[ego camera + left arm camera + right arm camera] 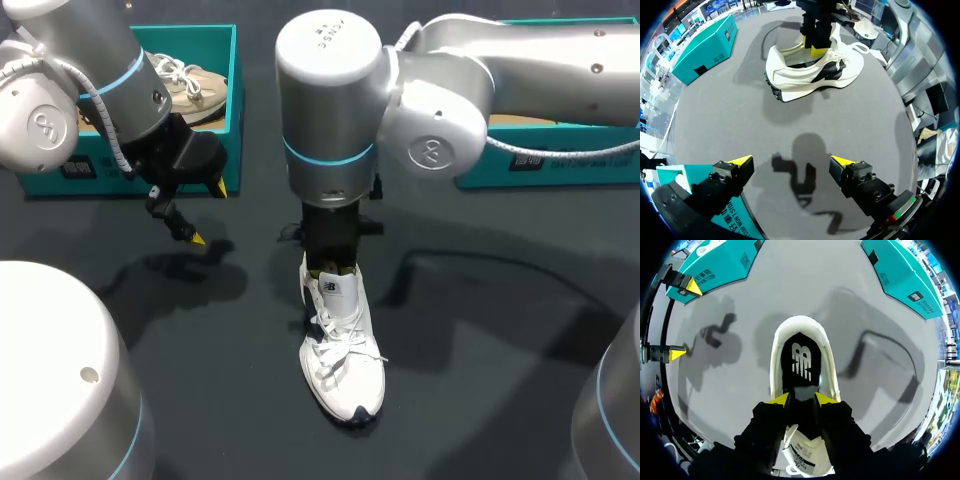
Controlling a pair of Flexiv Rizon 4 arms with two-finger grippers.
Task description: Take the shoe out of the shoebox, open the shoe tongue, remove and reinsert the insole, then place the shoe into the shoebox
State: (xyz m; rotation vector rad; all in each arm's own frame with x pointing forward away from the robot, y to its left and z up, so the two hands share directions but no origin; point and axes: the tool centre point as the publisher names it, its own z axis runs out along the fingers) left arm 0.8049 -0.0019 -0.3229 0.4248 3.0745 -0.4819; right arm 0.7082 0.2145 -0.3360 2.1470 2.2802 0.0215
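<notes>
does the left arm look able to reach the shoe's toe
Likely yes: only bare table between the left gripper and the shoe; the right gripper is at its opening, not the toe.

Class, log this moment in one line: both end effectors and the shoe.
left end effector: open, empty | right end effector: inside shoe opening, grip unclear | shoe: upright on table

White shoe (342, 350) upright on dark table (480, 380)

My desk (480, 380) is dark grey. A white sneaker (342, 350) stands on it near the middle. The teal left shoebox (232, 100) and right shoebox (560, 165) sit along the far edge.
</notes>
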